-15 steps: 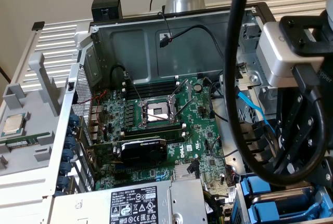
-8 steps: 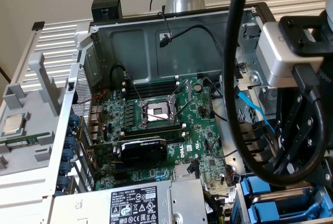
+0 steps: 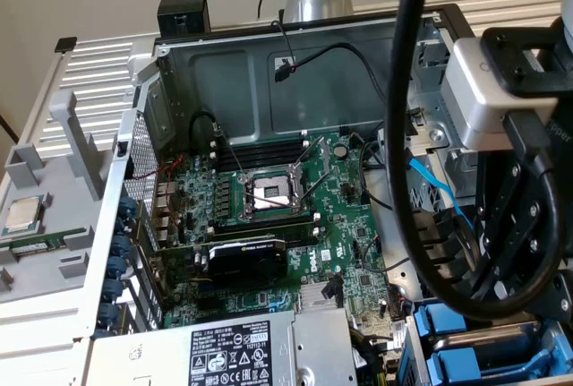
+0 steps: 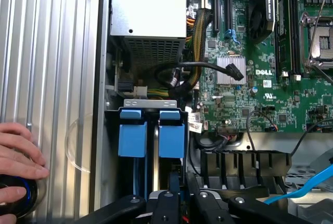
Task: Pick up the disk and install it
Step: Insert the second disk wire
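claw [image 4: 182, 203]: nearly closed, whether it grips anything cannot be told
disk [image 4: 171, 135]: directly beneath claw, slotted in bay
hand [image 4: 18, 156]: far aside

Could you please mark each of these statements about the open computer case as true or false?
1. The processor socket on the motherboard stands open and empty. True.
2. The gripper hangs above the graphics card. False: it is over the drive bay with two blue carrier ends.
3. A person's hand rests beside the case. True.
4. The processor chip sits in its socket. False: it lies outside the case.
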Robot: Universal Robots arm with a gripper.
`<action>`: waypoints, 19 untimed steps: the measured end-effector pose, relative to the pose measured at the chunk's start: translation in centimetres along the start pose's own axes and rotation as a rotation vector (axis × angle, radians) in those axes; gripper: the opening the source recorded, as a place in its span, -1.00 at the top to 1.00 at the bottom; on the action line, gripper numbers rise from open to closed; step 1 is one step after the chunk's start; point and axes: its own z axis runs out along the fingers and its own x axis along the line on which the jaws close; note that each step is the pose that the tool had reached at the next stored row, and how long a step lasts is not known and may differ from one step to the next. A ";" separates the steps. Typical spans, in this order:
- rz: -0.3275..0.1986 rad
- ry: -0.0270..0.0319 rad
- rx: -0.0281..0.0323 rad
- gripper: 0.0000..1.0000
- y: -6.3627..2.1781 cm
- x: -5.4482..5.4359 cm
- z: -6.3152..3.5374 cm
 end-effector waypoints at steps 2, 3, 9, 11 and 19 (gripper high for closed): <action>0.000 -0.0003 0.0005 0.67 0.00 0.0 0.03; 0.000 -0.0003 0.0005 0.67 -0.01 0.0 0.03; 0.000 -0.0004 0.0019 0.67 0.01 0.0 0.05; 0.000 -0.0003 0.0023 0.67 0.02 0.0 0.06; 0.000 -0.0002 0.0025 0.67 0.00 0.0 0.23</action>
